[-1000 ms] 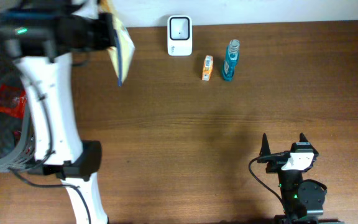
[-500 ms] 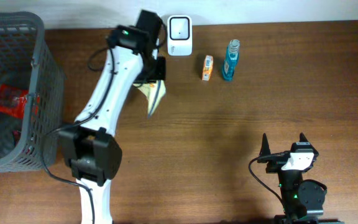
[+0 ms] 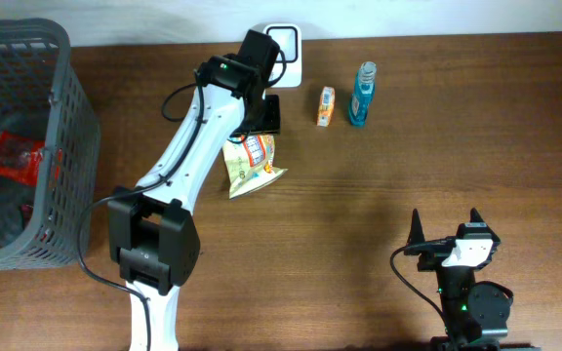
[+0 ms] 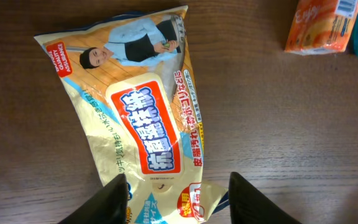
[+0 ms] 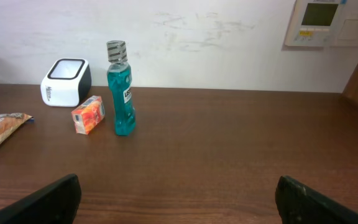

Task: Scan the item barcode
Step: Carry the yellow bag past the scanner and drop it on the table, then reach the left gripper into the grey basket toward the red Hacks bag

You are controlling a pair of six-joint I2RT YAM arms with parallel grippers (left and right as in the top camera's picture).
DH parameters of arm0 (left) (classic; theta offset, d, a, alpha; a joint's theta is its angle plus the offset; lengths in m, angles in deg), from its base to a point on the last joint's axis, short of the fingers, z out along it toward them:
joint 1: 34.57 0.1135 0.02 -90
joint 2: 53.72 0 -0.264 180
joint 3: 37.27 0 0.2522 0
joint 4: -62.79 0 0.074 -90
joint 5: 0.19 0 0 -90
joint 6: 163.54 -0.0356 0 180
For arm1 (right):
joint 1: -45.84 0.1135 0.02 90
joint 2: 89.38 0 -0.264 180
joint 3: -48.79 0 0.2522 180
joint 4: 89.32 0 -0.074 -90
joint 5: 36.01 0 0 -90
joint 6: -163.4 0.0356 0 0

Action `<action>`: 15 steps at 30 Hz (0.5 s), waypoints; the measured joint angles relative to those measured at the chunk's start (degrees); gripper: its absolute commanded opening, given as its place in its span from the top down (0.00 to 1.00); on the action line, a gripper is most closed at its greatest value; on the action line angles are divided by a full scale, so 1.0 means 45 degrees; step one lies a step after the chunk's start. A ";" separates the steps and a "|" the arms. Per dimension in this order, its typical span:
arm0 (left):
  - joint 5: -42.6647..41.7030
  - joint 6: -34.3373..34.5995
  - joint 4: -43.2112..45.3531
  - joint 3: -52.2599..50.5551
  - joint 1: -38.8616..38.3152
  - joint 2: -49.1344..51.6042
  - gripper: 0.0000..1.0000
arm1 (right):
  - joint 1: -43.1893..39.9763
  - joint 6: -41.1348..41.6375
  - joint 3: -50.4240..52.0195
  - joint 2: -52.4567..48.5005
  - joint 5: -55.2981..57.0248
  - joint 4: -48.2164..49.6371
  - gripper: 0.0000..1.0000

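Item: a flat yellow plastic pouch with a red label panel [image 3: 253, 166] lies face up on the brown wooden table [image 3: 427, 166], free of any grip.
Left gripper [image 3: 264, 113]: it hangs over the pouch's lower end, black fingers [image 4: 112, 198] spread apart. The wrist view shows the pouch [image 4: 138, 124] lying flat between and beneath them, unpinched.
Scanner: a small white box with a dark window [image 5: 66, 81] sits at the table's far edge, just beyond the left arm, which covers part of it from overhead.
Neighbours: a small orange carton [image 3: 326, 106] and an upright teal plastic bottle with a grey cap [image 3: 362, 95] stand side by side to the right of the scanner, apart from the pouch.
Basket: a grey mesh basket [image 3: 70, 146] at the table's left end holds a red packet [image 3: 13, 156].
Right gripper [image 3: 445, 226]: parked at the near right edge, its fingers wide apart and holding nothing, well away from every item.
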 measured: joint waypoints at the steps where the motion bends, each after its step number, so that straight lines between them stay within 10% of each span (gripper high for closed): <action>1: 0.0000 -0.0058 -0.0058 0.0107 0.0024 0.0000 0.53 | 0.0000 -0.0010 0.0000 0.0000 -0.0005 0.0000 0.02; 15: 0.1715 -0.0738 -0.2565 0.5600 0.5115 -0.2939 0.26 | 0.0000 0.0000 0.0000 0.0000 -0.0005 0.0000 0.02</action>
